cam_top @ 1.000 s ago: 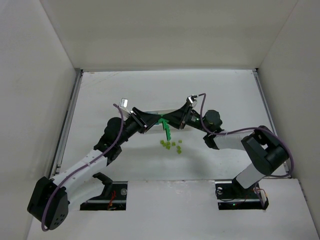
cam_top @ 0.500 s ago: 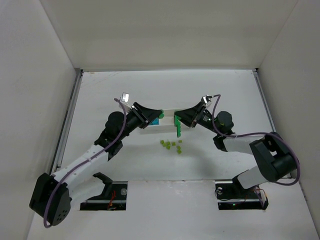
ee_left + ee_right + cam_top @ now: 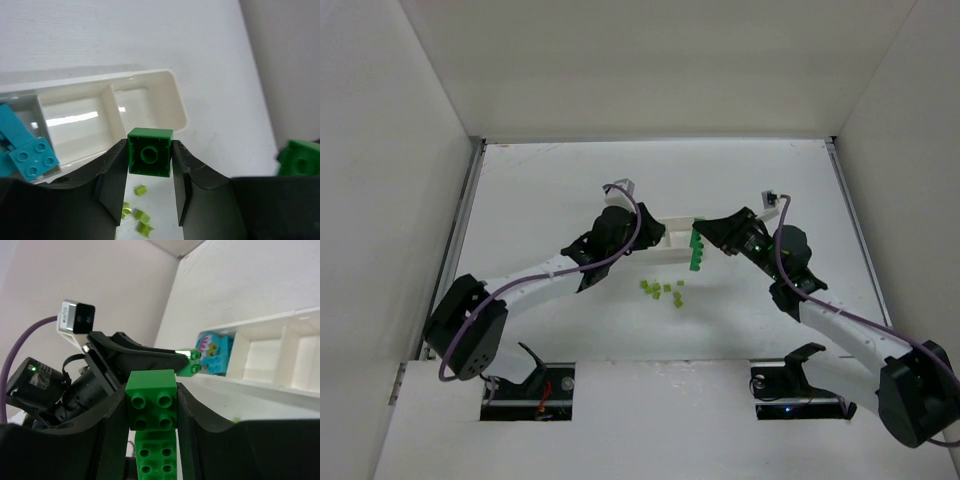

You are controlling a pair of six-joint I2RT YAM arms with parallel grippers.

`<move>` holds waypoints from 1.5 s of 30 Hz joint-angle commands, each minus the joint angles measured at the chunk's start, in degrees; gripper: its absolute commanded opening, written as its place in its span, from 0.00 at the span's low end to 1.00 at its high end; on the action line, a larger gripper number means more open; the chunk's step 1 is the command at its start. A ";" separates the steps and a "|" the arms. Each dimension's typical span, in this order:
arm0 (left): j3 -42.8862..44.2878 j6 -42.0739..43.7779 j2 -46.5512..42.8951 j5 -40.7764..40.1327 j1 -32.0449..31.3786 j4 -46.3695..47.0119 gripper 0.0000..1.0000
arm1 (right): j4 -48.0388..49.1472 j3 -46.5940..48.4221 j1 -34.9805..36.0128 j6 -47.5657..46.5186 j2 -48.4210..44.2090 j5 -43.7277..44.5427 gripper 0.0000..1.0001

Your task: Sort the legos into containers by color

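My left gripper is clenched on a small green brick. One finger presses each side, and its hollow underside faces my wrist camera. My right gripper is clenched too, grasping a longer green brick near one end. Its studs face the camera, and the rest of its length shows lower in that view. Both bricks are held in the air, apart from each other. From my left wrist, a corner of the right one shows at the frame's right edge.

Beyond my left jaws lies the white tray, its square compartments side by side. A cyan brick sits tilted in the compartment at the left of that view. My right wrist sees the same cyan piece in the tray's end compartment, just behind my left fingers. From above, the tray sits between my two grippers and is largely hidden by them. Small yellow-green pieces lie scattered on the table, near the tray on the side toward my bases.
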 commanded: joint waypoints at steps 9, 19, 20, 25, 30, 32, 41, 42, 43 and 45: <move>5.96 12.10 9.78 -10.18 -2.05 1.36 0.17 | -7.77 -0.11 0.80 -7.39 -5.58 5.99 0.33; 7.46 12.90 13.74 -11.24 -1.00 3.12 0.29 | -7.59 -0.81 1.07 -7.83 -5.76 5.46 0.33; 7.63 12.72 14.09 -11.24 -0.91 3.12 0.32 | -7.50 -0.81 1.07 -7.83 -5.67 5.55 0.34; 8.16 11.76 13.93 -10.71 -0.65 3.12 0.42 | -6.45 -0.90 1.07 -7.74 -4.44 5.37 0.34; 7.72 10.97 10.85 -9.40 -0.65 2.76 0.46 | -5.22 -0.46 1.07 -7.30 -2.60 4.76 0.34; 7.20 10.35 9.53 -9.04 -0.30 2.41 0.46 | -4.78 -0.11 1.07 -7.04 -1.98 4.23 0.34; -3.86 -8.52 -4.17 6.32 4.44 6.62 0.45 | 1.63 1.65 0.45 0.60 3.02 -3.23 0.34; -5.79 -11.59 -5.75 8.43 5.23 8.55 0.46 | 3.03 1.74 0.36 2.00 3.90 -4.03 0.34; -7.64 -14.41 -6.98 10.54 6.02 10.83 0.46 | 4.61 1.82 0.19 3.32 4.78 -4.64 0.34; -11.07 -20.03 -8.66 14.32 6.99 15.75 0.47 | 8.04 2.35 0.19 6.74 6.89 -5.79 0.35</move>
